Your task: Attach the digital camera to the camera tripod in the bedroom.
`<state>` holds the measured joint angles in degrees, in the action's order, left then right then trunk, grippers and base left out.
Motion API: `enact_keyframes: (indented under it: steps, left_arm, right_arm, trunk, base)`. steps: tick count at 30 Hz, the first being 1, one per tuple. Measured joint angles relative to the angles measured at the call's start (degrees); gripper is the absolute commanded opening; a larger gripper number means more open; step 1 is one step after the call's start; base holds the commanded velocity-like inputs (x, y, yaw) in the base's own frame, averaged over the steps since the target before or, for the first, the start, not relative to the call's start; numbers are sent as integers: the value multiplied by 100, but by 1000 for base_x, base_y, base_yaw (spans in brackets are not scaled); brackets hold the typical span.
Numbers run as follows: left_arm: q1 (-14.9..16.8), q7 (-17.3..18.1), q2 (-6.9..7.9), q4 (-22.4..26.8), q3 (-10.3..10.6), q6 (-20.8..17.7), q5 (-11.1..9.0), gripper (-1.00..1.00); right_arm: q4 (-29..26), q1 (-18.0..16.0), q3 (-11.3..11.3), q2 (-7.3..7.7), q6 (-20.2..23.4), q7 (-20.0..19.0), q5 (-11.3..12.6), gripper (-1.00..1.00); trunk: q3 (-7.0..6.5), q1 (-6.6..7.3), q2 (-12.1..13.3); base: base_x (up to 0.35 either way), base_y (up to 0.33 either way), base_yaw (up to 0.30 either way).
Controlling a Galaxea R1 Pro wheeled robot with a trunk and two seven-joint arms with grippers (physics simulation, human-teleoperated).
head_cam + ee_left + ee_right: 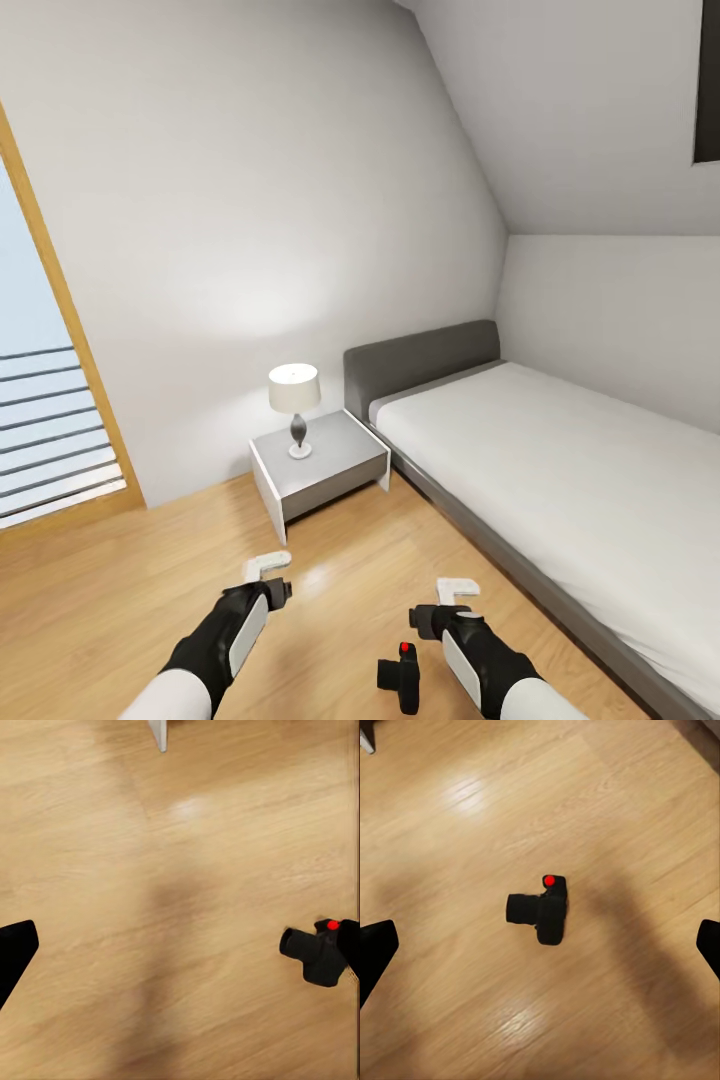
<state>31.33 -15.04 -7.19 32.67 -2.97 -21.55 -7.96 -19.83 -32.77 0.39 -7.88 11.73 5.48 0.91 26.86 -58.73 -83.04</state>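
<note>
The digital camera [400, 675] lies on the light wood floor of the bedroom, small and black with a red dot on top. It sits between my two arms, just left of the right forearm. From above, the right wrist view shows the digital camera [544, 907] centred between the wide-spread fingertips [375, 952] of my open right gripper [540, 949]. My left gripper [268, 565] hangs open over bare floor, with the digital camera [319, 949] off to one side next to one of its fingertips [15, 952]. My right gripper [458, 590] is above and just beyond the camera. The camera tripod is out of view.
A grey-framed white bed [560, 470] runs along the right wall. A white nightstand [320, 470] with a lit lamp [295, 400] stands ahead beside the headboard. An oak frame [70, 330] with slatted glass is at the left. Open plank floor [150, 570] lies around the arms.
</note>
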Motion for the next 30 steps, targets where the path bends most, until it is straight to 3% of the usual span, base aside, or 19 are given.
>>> enact_keyframes:
  steps: [5,18,30]
  left_arm:
    - [2,-7,-92,17,11,6,22,100]
    - [3,-41,-104,21,7,5,42,100]
    - [3,-27,-86,26,17,-11,22,100]
  right_arm:
    - [25,0,6,-13,22,-6,1,100]
    - [24,-1,2,-12,3,-6,-13,100]
    - [10,0,-3,-28,-19,0,1,100]
  trunk:
    - [0,0,0]
    - [0,0,0]
    - [215,-263,-480]
  base:
    - [0,0,0]
    - [0,0,0]
    - [0,0,0]
